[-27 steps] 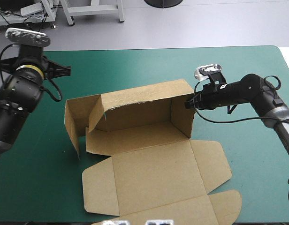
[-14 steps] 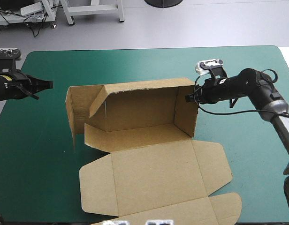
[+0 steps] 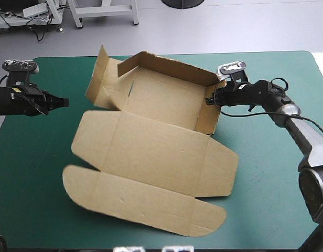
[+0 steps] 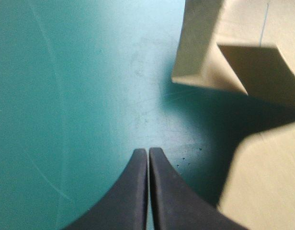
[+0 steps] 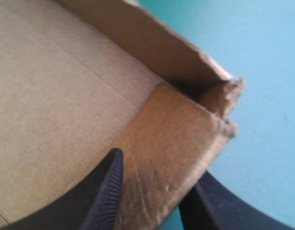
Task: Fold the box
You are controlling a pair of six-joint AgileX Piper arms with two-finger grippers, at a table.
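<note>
Opens the right gripper (image 3: 210, 100) on the box (image 3: 151, 142) at its 3 o'clock end wall, one black finger on each face. Holds the left gripper (image 3: 63, 102) pinched to a point at 9 o'clock over the teal-green cover (image 3: 266, 173), apart from the box. Shows the box mid-table: walls raised toward 12 o'clock, lid spread toward 6.

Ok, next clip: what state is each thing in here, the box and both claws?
box: open, back and right walls raised, left flaps loose, lid spread out flat.
right claw: opening on the box, one finger on each side of its right wall.
left claw: shut, empty, over the teal-green cover, apart from the box.
</note>
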